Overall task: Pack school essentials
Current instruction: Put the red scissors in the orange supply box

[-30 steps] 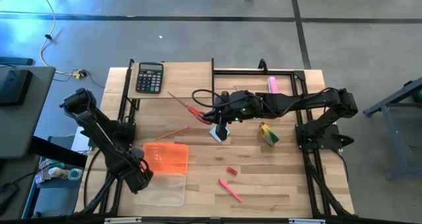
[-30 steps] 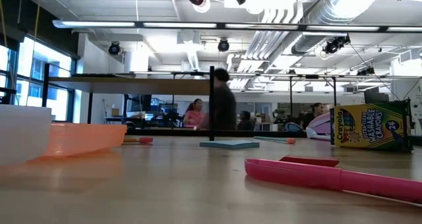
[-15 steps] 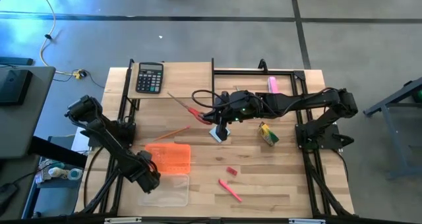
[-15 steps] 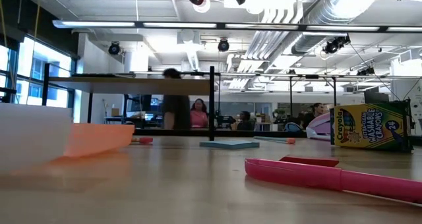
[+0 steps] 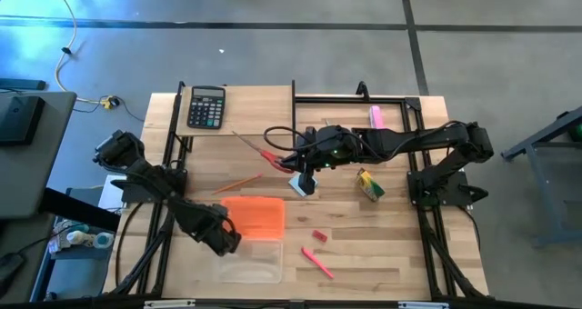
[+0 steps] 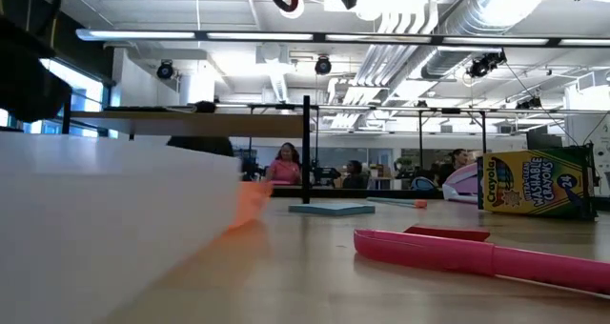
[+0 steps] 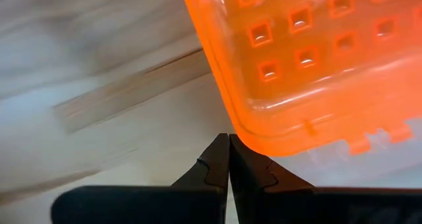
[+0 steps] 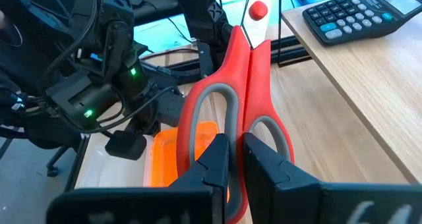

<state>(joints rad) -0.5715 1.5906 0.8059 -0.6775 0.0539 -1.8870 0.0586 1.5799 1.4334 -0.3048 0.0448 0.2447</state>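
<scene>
Right gripper (image 8: 235,159), raised above the table's middle, is clenched on the red-handled scissors (image 5: 273,154), whose blades point toward the black calculator (image 5: 206,106). Left gripper (image 7: 229,159), fingers closed tip to tip, sits at the corner of the orange case lid (image 5: 254,214), which lies open beside its clear tray (image 5: 251,262) near the front edge. The light-blue notepad (image 5: 299,185), crayon box (image 5: 369,184), red pen (image 5: 318,262) and small red eraser (image 5: 319,236) lie loose on the table (image 5: 400,245).

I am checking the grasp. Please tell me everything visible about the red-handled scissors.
The red-handled scissors have red plastic handles with grey-lined loops and a red pivot screw; the blades are closed. The right hand is shut on one handle and holds them lifted above the middle of the table, blades pointing toward the calculator. Nothing else touches them.
</scene>
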